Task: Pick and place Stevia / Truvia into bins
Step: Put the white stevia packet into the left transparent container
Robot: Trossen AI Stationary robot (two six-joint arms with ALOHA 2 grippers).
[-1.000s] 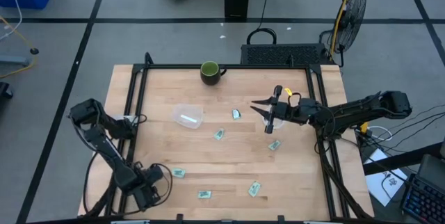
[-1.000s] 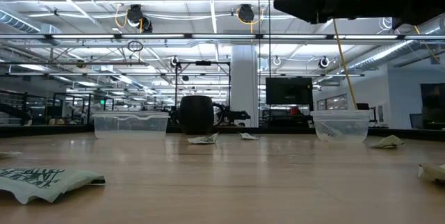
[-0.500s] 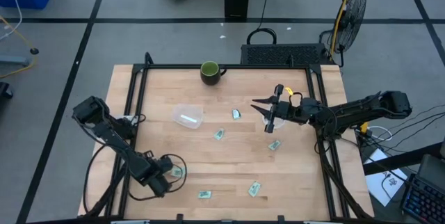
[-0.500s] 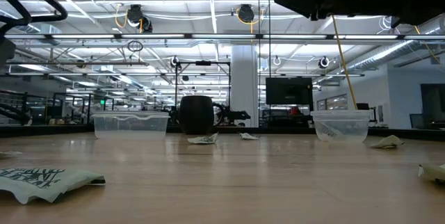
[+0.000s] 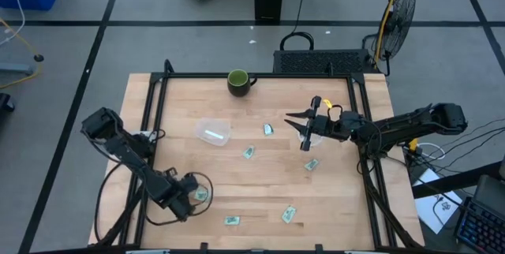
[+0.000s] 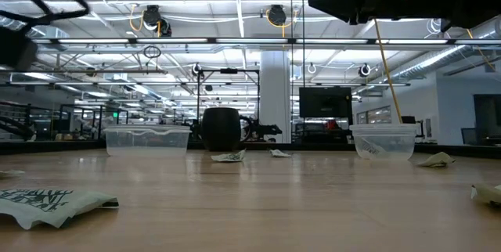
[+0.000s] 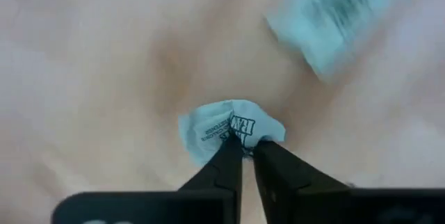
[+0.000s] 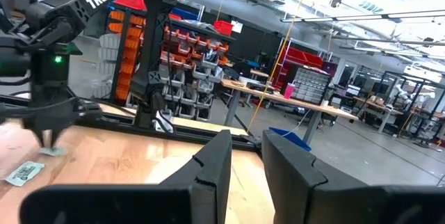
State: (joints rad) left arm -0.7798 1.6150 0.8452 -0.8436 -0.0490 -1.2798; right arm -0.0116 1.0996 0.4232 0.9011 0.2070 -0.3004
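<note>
Pinching a crumpled pale green sachet (image 7: pixel 229 128) between nearly closed fingers, the left gripper (image 5: pixel 192 194) works at the table's (image 5: pixel 260 177) front-left area, lifting it clear of another sachet (image 7: pixel 334 19) lying on the wood. The right gripper (image 5: pixel 302 132) hovers, jaws narrowly parted and empty, above the round cup (image 6: pixel 383 141). The square tub (image 5: pixel 213 132) sits left of centre. Loose sachets (image 5: pixel 288 214) are scattered across the front.

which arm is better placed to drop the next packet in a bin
Left. The left gripper already pinches a crumpled sachet, while the right gripper hovers empty-looking over the round cup.
</note>
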